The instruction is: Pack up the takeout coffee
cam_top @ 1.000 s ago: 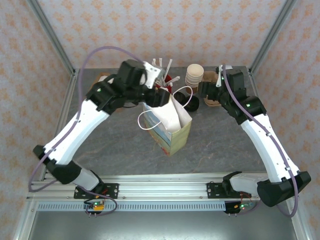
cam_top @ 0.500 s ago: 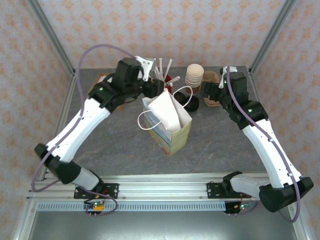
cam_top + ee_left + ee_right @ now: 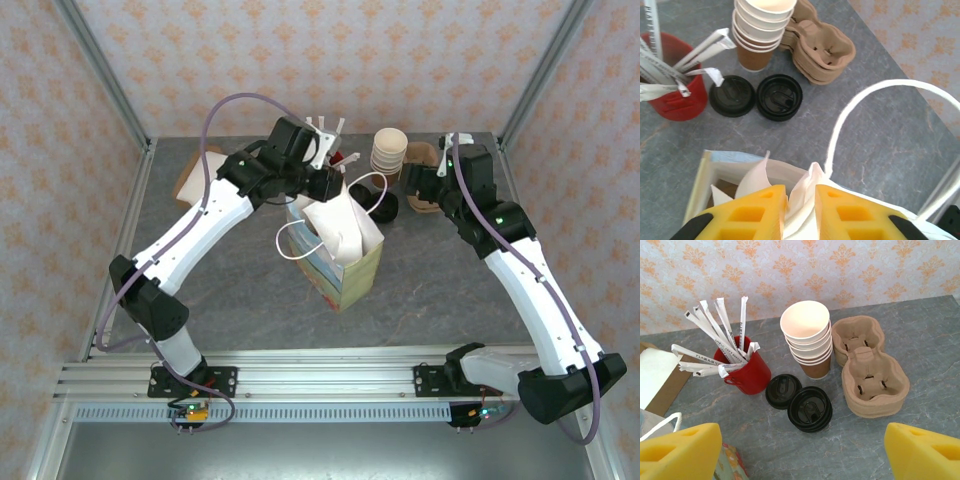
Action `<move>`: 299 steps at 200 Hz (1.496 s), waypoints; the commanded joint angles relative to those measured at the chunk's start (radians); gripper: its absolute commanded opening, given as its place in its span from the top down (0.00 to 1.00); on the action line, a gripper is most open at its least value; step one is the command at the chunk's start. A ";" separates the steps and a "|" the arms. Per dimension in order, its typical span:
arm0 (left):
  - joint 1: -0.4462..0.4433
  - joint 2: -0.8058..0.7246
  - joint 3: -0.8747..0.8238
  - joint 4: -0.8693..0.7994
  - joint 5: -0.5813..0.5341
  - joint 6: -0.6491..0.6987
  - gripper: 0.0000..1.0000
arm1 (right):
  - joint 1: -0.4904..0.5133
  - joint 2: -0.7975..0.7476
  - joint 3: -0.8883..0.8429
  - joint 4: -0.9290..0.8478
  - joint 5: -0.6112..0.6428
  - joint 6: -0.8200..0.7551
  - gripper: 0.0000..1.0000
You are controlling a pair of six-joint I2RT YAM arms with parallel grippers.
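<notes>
The left end effector (image 3: 800,192) is closed on the top edge of the paper bag (image 3: 755,175). Its two yellow fingers (image 3: 747,210) pinch the white paper between them. In the top view, this end effector (image 3: 328,190) sits at the far rim of the bag (image 3: 345,250). The bag stands up on the gray bench (image 3: 450,280) with its mouth open. The bag's white handle (image 3: 860,100) curves up in a loop.

I cannot tell where the takeout coffee is. A little brown bit shows down inside the bag, but it is too hidden to name.

The right end effector (image 3: 802,440) is open, with its yellow fingers far apart. It hangs over the bench and touches nothing. In the top view it (image 3: 418,185) is near the far right of the bench.

Below it are a red cup of straws (image 3: 747,372), a stack of cream cups (image 3: 807,340) and some brown cup carriers (image 3: 867,372). A black lid (image 3: 782,390) lies flat between the red cup and the stack of cups. A small pile of black lids (image 3: 810,408) lies just beside it and touches it.
</notes>
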 commanded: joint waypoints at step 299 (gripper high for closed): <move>0.404 -0.423 -1.121 0.966 -0.954 0.111 0.00 | -0.117 0.097 -0.664 0.822 0.527 -0.079 0.01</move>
